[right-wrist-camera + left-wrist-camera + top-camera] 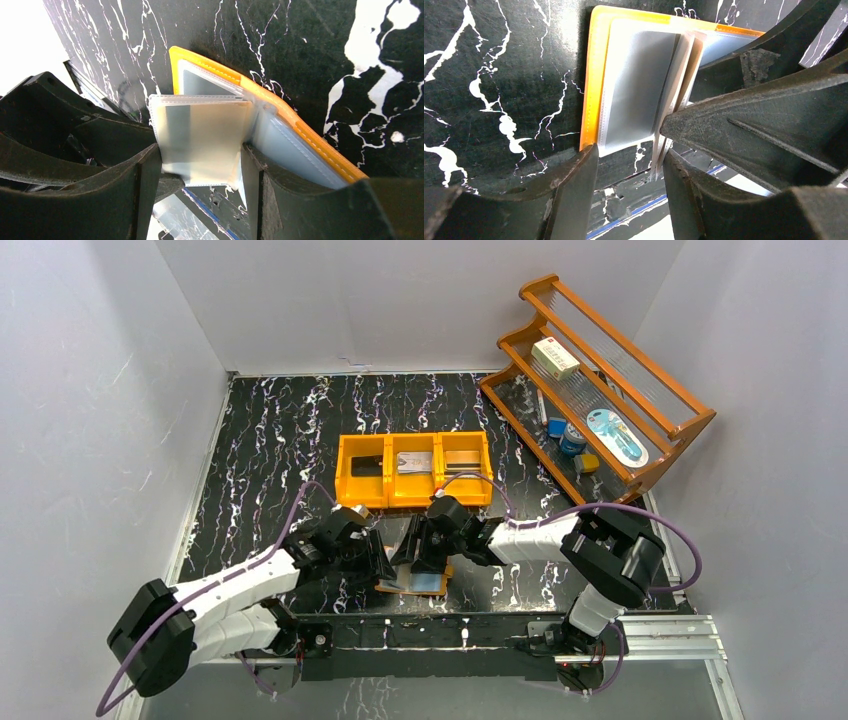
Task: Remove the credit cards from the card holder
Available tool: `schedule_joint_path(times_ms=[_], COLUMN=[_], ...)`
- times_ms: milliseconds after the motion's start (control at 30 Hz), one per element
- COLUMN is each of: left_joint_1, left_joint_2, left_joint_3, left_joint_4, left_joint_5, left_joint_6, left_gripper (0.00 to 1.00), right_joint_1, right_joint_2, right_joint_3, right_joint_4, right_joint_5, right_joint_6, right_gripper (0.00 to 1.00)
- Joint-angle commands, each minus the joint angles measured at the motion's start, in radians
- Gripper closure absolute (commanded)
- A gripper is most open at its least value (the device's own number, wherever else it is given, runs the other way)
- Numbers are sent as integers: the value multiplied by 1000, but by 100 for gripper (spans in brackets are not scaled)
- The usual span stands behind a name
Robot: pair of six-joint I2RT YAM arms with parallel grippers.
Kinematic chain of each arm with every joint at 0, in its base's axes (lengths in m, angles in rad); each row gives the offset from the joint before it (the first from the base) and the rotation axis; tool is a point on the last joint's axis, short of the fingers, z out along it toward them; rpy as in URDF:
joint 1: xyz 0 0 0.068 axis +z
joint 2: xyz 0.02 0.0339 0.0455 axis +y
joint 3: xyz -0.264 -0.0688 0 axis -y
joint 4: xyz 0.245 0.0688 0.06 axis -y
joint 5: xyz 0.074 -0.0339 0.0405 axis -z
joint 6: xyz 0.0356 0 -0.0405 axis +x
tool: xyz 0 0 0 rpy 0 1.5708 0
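The card holder (415, 583) lies opened flat on the black marbled table (270, 430), close to the near edge between the two arms, with its orange cover facing down and its clear sleeves (639, 90) facing up. The left gripper (378, 562) comes in low from the left. In its wrist view its fingers (574, 190) stand apart on either side of the holder's near edge. One sleeve lies flat in the gap, and a fan of raised sleeves leans against the tip of the right-hand finger alone, so this gripper pinches nothing. The right gripper (201, 150) reaches in from the other side, its fingers set either side of one sleeve leaf that stands upright from the spine. The leaf's side edges appear to touch both fingers, so the gripper looks closed across the leaf's width (the contact at the left-hand finger is partly shadowed). Grey panels show through the sleeves, but whether they are cards cannot be told. Just behind the holder sits an orange bin (343, 476) with three compartments. Credit cards (415, 462) lie in it: a dark one on the left, a silver-grey one in the middle and a striped one on the right. A wooden rack (690, 425) holding small items stands at the far right corner.
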Motion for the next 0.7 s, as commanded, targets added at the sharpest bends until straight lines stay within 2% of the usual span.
schedule_joint_path(times_ms=[0, 233, 533, 667], left_joint_1=[2, 3, 3, 3], left_joint_2=[-12, -135, -76, -97], left_joint_3=[36, 18, 36, 44], left_joint_4=[-29, -50, -70, -94], left_joint_5=[-12, -66, -79, -114], left_joint_6=[15, -5, 12, 9], left_gripper=[52, 48, 50, 50], right_joint_1=[0, -1, -2, -2], right_joint_2=[21, 26, 25, 24], right_joint_3=[-35, -35, -37, -37], right_joint_4=[-62, -59, -61, -60], right_joint_5=[3, -1, -3, -1], right_joint_6=[-9, -9, -9, -9], right_gripper=[34, 34, 34, 34])
